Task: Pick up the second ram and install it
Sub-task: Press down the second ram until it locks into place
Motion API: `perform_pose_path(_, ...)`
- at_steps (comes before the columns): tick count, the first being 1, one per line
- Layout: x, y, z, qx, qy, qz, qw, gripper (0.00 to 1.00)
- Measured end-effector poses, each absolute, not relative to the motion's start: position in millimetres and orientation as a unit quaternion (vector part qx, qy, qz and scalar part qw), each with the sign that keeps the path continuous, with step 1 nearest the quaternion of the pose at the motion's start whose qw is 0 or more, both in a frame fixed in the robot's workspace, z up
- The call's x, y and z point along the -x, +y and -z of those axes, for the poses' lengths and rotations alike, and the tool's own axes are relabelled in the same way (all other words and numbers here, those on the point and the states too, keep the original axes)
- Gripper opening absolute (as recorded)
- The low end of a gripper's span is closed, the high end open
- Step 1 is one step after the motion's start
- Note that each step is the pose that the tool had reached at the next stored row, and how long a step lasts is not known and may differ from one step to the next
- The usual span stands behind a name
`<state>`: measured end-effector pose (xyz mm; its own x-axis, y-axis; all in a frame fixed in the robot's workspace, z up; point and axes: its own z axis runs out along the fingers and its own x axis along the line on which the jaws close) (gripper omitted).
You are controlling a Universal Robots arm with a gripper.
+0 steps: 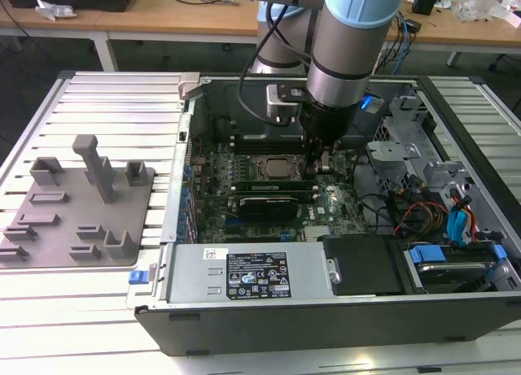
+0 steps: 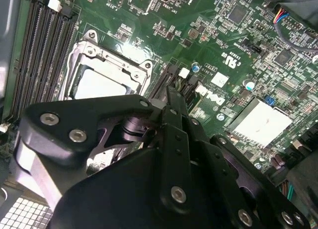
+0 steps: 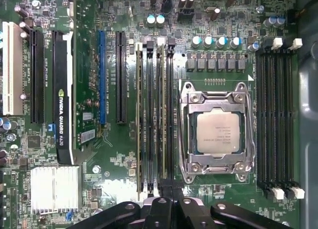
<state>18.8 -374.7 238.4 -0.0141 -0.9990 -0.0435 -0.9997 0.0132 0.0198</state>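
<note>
Reaching down into the open computer case [image 1: 244,326], the arm is bringing its fingers [image 3: 160,211] over the bank of memory slots just beside the CPU socket [image 3: 217,132]. The fingers are sitting narrow, drawn together with no clear gap between them. Whether they are pinching the stick's top edge or only bearing down on it cannot be told.

The second ram [image 3: 162,114] is standing on edge in a slot, running straight away from the fingertips in the first wrist view, so it is lining up with the fingers rather than lying off to one side. This alignment is probably letting the arm push along the slot's own axis.

Another stick [image 3: 138,114] is occupying a slot a little farther from the fingers, on the side away from the socket. It is being left untouched.

The grey tray [image 1: 81,204] is resting on the counter [image 1: 106,106], well apart from the fingers and outside the case (its upright posts are carrying no stick, which suggests both have gone to the board).
</note>
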Motion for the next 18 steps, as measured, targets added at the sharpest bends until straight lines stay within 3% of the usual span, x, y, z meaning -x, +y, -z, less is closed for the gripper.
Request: perform_pose_path(18,-19.3,-375.6,-230.0,0.702,0.712,-0.022,0.008,0.08)
